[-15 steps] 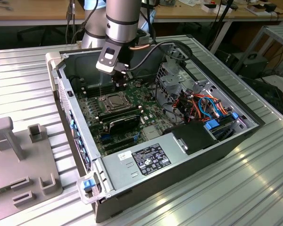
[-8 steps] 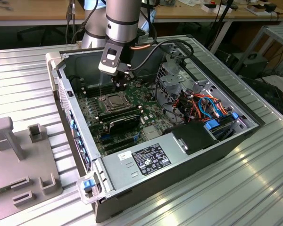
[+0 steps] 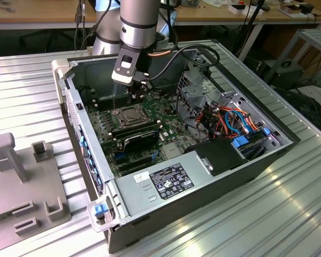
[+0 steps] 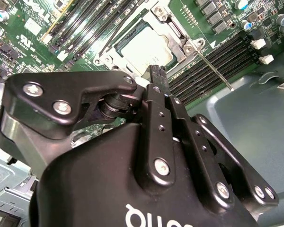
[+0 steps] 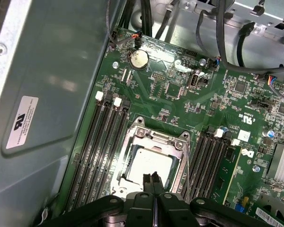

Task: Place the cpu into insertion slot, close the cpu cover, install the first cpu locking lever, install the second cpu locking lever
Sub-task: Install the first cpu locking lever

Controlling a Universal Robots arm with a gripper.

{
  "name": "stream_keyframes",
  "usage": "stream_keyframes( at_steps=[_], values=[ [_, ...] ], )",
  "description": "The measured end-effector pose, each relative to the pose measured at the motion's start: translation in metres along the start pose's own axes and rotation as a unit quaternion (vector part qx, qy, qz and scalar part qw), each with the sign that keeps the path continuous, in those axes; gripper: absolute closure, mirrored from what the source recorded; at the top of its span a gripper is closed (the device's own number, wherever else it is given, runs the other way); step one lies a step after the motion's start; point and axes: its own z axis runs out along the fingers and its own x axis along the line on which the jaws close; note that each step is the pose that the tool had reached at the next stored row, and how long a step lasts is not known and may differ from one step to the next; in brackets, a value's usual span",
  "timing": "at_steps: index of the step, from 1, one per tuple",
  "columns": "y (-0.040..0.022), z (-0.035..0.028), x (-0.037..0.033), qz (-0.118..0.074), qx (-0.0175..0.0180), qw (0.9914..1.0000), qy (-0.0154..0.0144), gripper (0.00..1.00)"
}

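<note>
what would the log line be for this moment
gripper: shut, above chip | chip: seated | cover: down over chip | lever: one unlatched

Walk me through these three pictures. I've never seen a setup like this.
The grey column in the exterior view is a robot arm reaching into an open computer case on a ribbed metal table. That picture comes from a camera off the arm. Both wrist views come from cameras riding on the arm, looking past its gripper. The black fingers are shut together, holding nothing, over the cpu, the silvery square on the green circuit board. The cpu cover, a metal frame, lies flat around it. In the second wrist view a thin lever angles out beside it.
</note>
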Motion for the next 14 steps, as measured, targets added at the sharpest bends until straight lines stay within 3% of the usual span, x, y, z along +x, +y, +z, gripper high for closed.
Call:
stream_keyframes(
  at_steps=[9,10,11,14],
  values=[
    [0.0,0.0,0.0,-0.012,-0.0004,0.99993,0.0004,0.89],
    [-0.0001,-0.0011,-0.0001,-0.022,-0.0007,0.99975,0.0007,0.89],
    [0.0002,-0.0062,-0.0002,-0.027,-0.0016,0.99963,0.0029,0.89],
    [0.0002,-0.0062,-0.0002,-0.028,-0.0019,0.99959,0.0036,0.89]
  ],
)
